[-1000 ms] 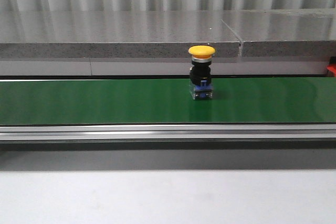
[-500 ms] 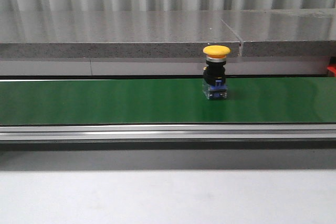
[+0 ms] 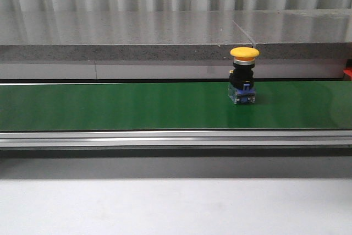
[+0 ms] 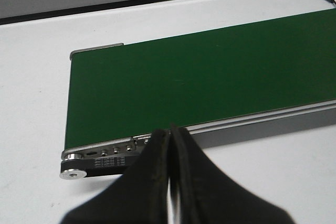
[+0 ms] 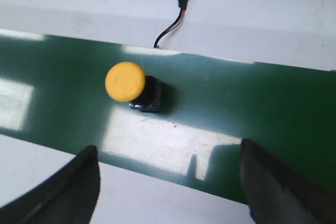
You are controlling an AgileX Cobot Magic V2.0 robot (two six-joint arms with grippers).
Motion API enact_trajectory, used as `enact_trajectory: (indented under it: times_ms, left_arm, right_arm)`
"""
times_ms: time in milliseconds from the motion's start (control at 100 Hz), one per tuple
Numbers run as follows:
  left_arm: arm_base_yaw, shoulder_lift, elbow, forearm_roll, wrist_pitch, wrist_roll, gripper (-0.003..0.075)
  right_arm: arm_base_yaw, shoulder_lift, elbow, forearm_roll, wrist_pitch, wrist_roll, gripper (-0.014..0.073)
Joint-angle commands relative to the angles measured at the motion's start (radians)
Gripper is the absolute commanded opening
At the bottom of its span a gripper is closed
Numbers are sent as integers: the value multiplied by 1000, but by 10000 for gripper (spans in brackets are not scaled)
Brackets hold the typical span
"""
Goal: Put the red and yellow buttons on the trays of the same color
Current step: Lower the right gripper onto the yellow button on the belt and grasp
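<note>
Front cam: the yellow button (image 3: pixel 243 75) stood upright on the green belt (image 3: pixel 110 105), right of center, with nothing touching it. Left wrist cam: my left gripper (image 4: pixel 170 137) was clenched tight over the belt's end, holding nothing. Right wrist cam: my right gripper (image 5: pixel 168 177) hung spread wide above the button, well clear of it.
</note>
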Motion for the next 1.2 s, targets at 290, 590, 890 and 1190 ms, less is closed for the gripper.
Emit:
enact_trajectory:
  times_ms: [290, 590, 890, 1190]
  left_arm:
    - [-8, 2, -26, -9, -70, -6, -21]
    - [-8, 2, -26, -9, -70, -6, -21]
    - [-8, 2, -26, -9, -70, -6, -21]
    - [-8, 2, -26, -9, -70, -6, -21]
  right_arm:
    - [96, 152, -158, 5, 112, -71, 645]
    - [111, 384, -314, -59, 121, -89, 645]
    - [111, 515, -358, -139, 146, -89, 544]
    - [111, 502, -358, -139, 134, -88, 137]
